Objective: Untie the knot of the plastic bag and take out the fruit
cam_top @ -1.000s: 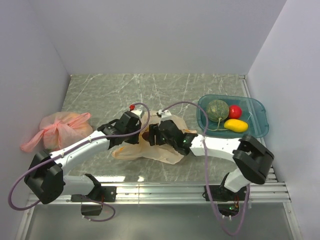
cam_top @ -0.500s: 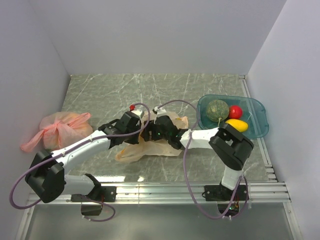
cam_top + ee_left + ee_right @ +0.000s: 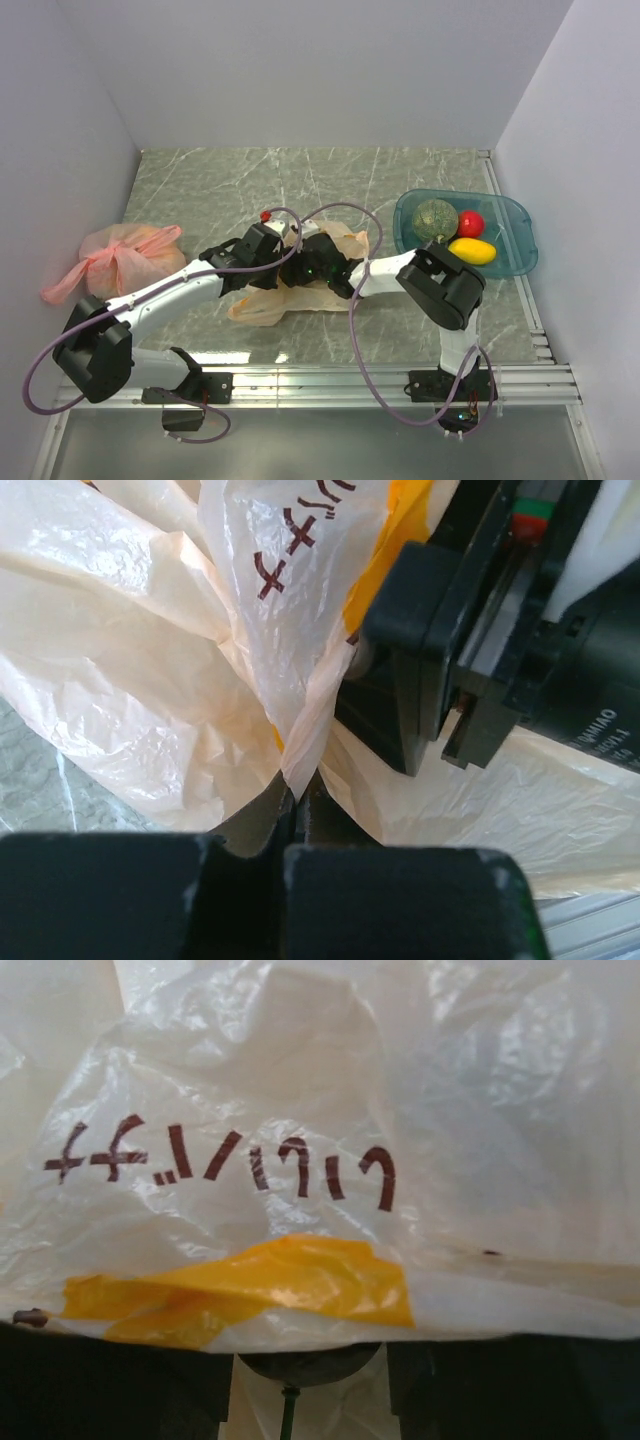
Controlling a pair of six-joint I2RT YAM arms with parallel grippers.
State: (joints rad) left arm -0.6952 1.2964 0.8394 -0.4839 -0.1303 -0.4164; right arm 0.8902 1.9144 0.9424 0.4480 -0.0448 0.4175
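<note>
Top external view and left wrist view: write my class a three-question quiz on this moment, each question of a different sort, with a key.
1. True or false: the teal tray holds the melon, the red fruit and the yellow fruit.
2. The left gripper is shut on: A the melon; B a fold of the plastic bag; C the teal tray.
3. Fill in: in the top view, the pink bag lies to the ___ of the plastic bag.
Key: 1 true; 2 B; 3 left.
</note>
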